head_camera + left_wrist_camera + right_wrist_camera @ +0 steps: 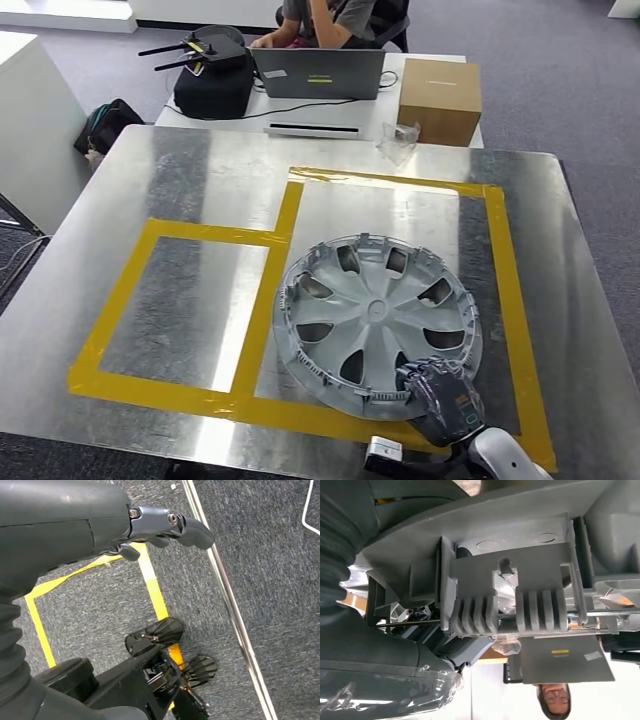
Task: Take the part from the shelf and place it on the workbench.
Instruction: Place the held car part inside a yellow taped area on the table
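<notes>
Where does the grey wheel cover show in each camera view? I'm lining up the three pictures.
Head view: wheel cover lies on the metal workbench, in the larger yellow-taped box, right hand on its near rim.
Left wrist view: not in it.
Right wrist view: its ribbed rim, close up.
Shared landmark: the grey laptop.

You have one hubcap (pixel 376 325) on one steel bench (pixel 113 210). Tape marks two yellow boxes (pixel 173 310) on it. Your two hands: right hand (pixel 441 398) and left hand (pixel 113 517). Behind, on a white table (pixel 362 120): one laptop (pixel 321 73), one carton (pixel 440 100), one black bag (pixel 213 85), one router (pixel 200 48). One person (pixel 332 20) sits there.
</notes>
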